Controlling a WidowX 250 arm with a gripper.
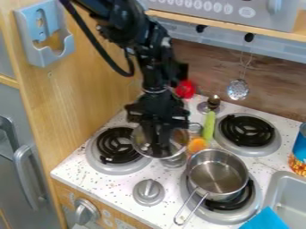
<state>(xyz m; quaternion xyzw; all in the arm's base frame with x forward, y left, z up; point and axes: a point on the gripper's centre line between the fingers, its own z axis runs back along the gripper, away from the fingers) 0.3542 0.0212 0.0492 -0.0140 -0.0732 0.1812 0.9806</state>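
Note:
The black gripper (158, 145) hangs down over the middle of the stove top, between the left burner and the steel pot. Its lower end overlaps a round, shiny metal dish (178, 138); whether it touches or holds the dish cannot be told. Right of it, an orange piece (197, 144) lies at the lower end of a long green item (209, 126). A steel pot (216, 175) with a wire handle sits upright on the front right burner.
Black coil burners stand at left (119, 145) and back right (247, 129). A red item (186, 89) is near the back wall. A slotted ladle (238, 89) hangs there. At right are a grey sink (288, 193), a blue cloth-like item (267, 219) and a can (300, 150).

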